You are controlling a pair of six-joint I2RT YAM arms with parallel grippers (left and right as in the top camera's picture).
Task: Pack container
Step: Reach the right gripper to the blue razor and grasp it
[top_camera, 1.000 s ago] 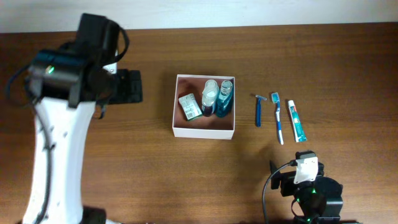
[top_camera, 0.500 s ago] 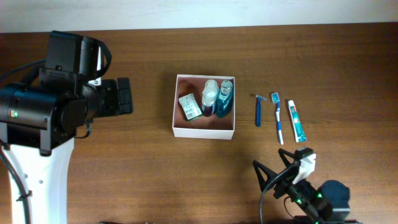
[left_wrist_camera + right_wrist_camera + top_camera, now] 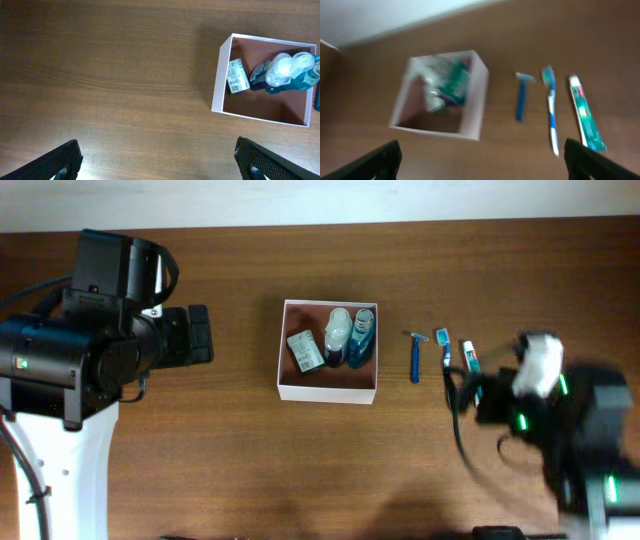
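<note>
Left arm (image 3: 90,360) raised at 9 o'clock from container (image 3: 327,392); left gripper (image 3: 157,150) wide open, empty. Right arm (image 3: 560,410) blurred at 4 o'clock; right gripper (image 3: 481,149) wide open, empty. Container mid-table, square, mouth up, no long axis; razor (image 3: 415,358) at its 3 o'clock

The white and black left arm (image 3: 85,360) holds its black left gripper (image 3: 160,162) wide open, and the blurry right arm (image 3: 560,415) has its right gripper (image 3: 482,161) wide open too.
</note>
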